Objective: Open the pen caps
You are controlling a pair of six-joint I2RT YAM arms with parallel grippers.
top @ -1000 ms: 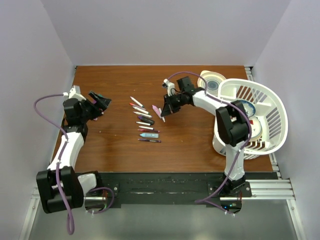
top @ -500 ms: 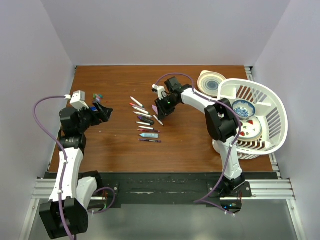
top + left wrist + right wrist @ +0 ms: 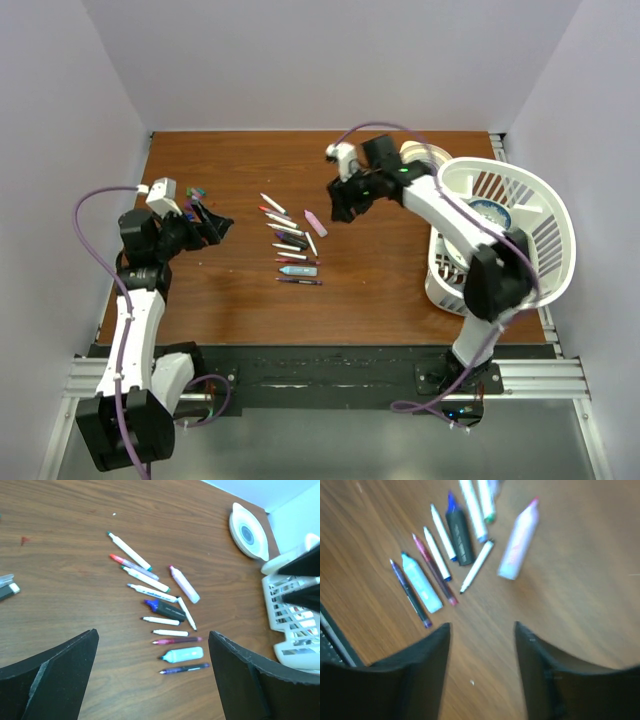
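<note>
Two grippers with fingers apart, holding nothing: left gripper [image 3: 213, 227] left of the pens [image 3: 290, 243], right gripper [image 3: 340, 208] just right of them

table [image 3: 250, 160]: brown wood | basket [image 3: 565, 250]: white, right side | dish [image 3: 248, 531]: round, white, just beside basket

In the right wrist view blur smears the pens [image 3: 460, 537], so you cannot read their caps [image 3: 451, 502] there. From above, the coloured bits [image 3: 197, 191] left of the pens are too small to name. The left wrist view's edge crops the basket [image 3: 290, 617].
</note>
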